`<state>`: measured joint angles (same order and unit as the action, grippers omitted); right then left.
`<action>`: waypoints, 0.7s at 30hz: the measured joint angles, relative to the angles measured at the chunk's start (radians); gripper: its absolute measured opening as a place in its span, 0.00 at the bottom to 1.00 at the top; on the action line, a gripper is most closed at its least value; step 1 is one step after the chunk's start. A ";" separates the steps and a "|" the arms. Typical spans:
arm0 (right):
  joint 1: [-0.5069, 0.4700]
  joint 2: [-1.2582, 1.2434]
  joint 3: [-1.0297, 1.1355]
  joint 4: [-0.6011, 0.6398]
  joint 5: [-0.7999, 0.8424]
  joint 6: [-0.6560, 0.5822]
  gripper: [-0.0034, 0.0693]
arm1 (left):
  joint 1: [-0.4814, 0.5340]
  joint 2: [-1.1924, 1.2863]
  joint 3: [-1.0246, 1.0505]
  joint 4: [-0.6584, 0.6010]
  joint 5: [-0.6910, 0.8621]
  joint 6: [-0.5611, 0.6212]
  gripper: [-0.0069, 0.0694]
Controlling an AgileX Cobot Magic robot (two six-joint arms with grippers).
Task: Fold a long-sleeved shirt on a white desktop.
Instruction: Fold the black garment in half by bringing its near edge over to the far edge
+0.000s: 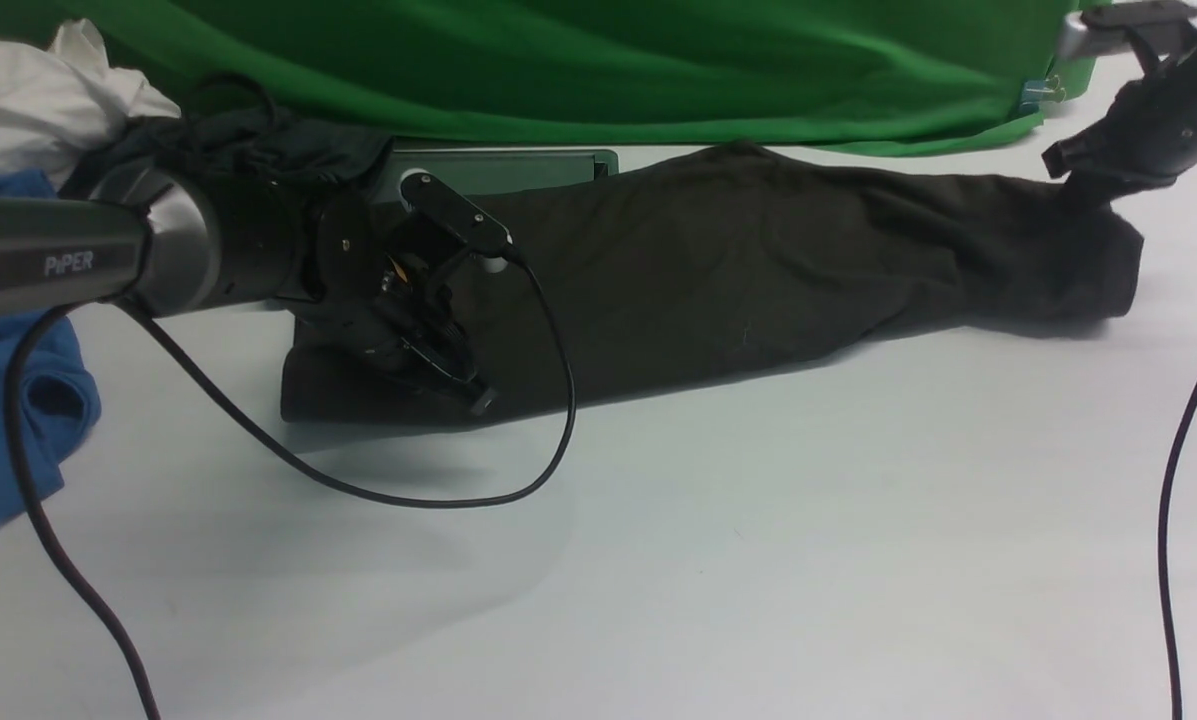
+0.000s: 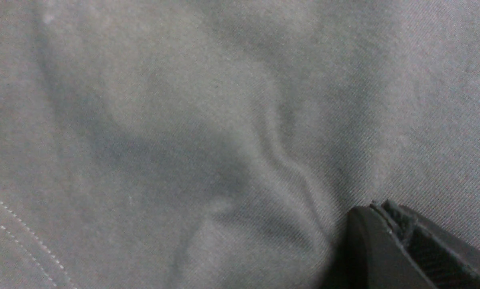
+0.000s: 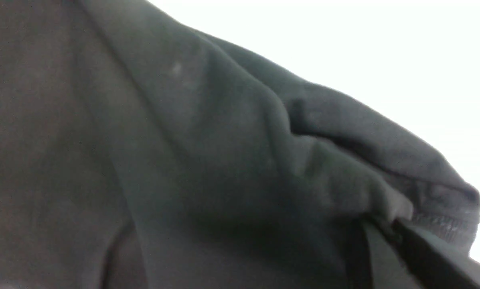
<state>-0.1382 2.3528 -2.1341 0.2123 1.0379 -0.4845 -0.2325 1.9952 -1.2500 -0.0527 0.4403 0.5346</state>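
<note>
Nearest the camera, in front of the long-sleeved shirt [image 1: 718,280], is open white desktop [image 1: 758,560]. The shirt lies on it, bunched into a long strip. At the shirt's left end, the left gripper [image 1: 476,393] is pinched tight on the fabric. Further back, at the shirt's right end, the right gripper [image 1: 1086,192] has its jaws clamped on the hem. Left of the shirt sits a blue tee [image 1: 18,420], and behind it there's a green backdrop [image 1: 608,70].

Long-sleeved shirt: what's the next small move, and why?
Probably raise the right gripper a little to lift its end off the white desktop. Both grippers are shut on opposite ends of the long-sleeved shirt, which lies as a long strip, so folding that end over toward the left gripper looks next.
</note>
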 joint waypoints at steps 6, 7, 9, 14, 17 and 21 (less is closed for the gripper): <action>0.000 0.000 -0.001 -0.001 -0.063 -0.108 0.09 | 0.000 0.000 0.000 0.002 0.001 0.002 0.11; 0.000 0.000 -0.002 -0.001 -0.072 -0.112 0.09 | 0.000 0.000 0.000 0.003 0.000 0.002 0.11; 0.001 0.000 -0.002 -0.001 -0.096 -0.122 0.09 | 0.000 0.000 0.000 0.003 0.000 0.003 0.11; 0.001 0.000 -0.002 -0.001 -0.208 -0.165 0.09 | 0.000 0.000 0.000 0.003 0.001 0.005 0.11; 0.001 0.001 -0.002 -0.001 -0.290 -0.190 0.11 | 0.000 0.000 0.000 0.003 0.001 0.005 0.11; 0.001 0.001 -0.002 -0.011 -0.325 -0.183 0.29 | 0.000 0.000 0.000 0.004 0.001 0.008 0.11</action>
<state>-0.1371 2.3542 -2.1360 0.2017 0.7124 -0.6674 -0.2325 1.9952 -1.2500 -0.0486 0.4415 0.5426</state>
